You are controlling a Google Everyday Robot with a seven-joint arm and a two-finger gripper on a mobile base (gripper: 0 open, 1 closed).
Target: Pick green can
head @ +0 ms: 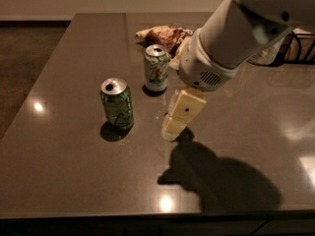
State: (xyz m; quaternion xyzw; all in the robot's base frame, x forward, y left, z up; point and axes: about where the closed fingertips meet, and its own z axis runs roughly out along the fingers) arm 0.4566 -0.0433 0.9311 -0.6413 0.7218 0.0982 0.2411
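The green can stands upright on the dark table, left of centre, with a dark green body, pale swirls and a silver top. A whitish-silver can with green and orange markings stands behind it to the right. My gripper hangs from the white arm, just above the table, a short way to the right of the green can and apart from it. It holds nothing that I can see.
A crumpled brown snack bag lies at the back behind the whitish-silver can. A dark wire rack and a pale object stand at the far right edge. The arm's shadow falls on the front right of the table.
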